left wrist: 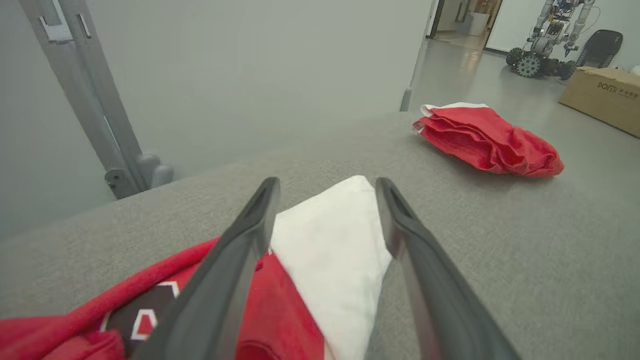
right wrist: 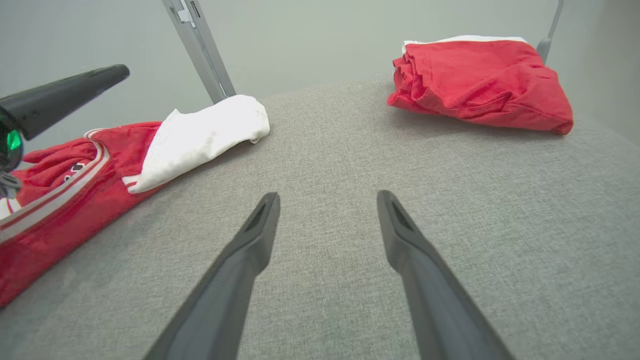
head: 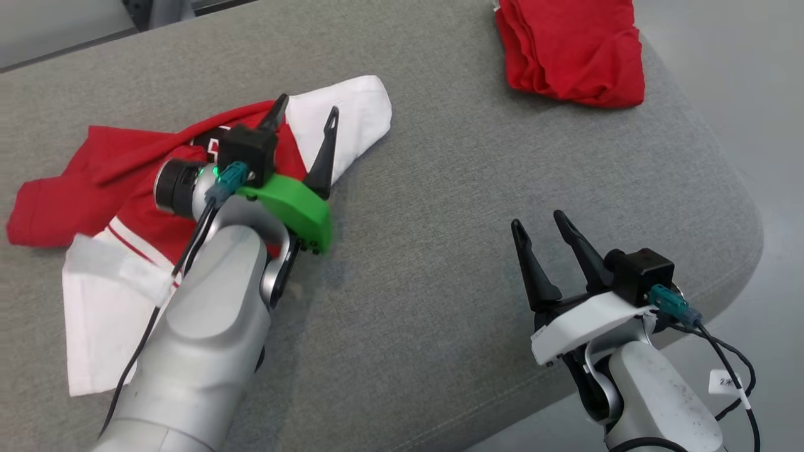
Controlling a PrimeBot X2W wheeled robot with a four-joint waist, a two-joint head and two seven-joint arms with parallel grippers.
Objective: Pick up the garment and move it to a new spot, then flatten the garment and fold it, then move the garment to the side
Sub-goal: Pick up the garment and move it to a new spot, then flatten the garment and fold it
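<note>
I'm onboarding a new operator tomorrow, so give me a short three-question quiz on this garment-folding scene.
1. True or false: the right claw is shut on the folded red garment.
2. In the left wrist view, what lies between the fingers of the left claw? A) white cloth of the red-and-white garment; B) a cup; C) a person's hand.
3. How many garments lie on the grey surface?
Key: 1 false, it is open over bare surface; 2 A; 3 two.
</note>
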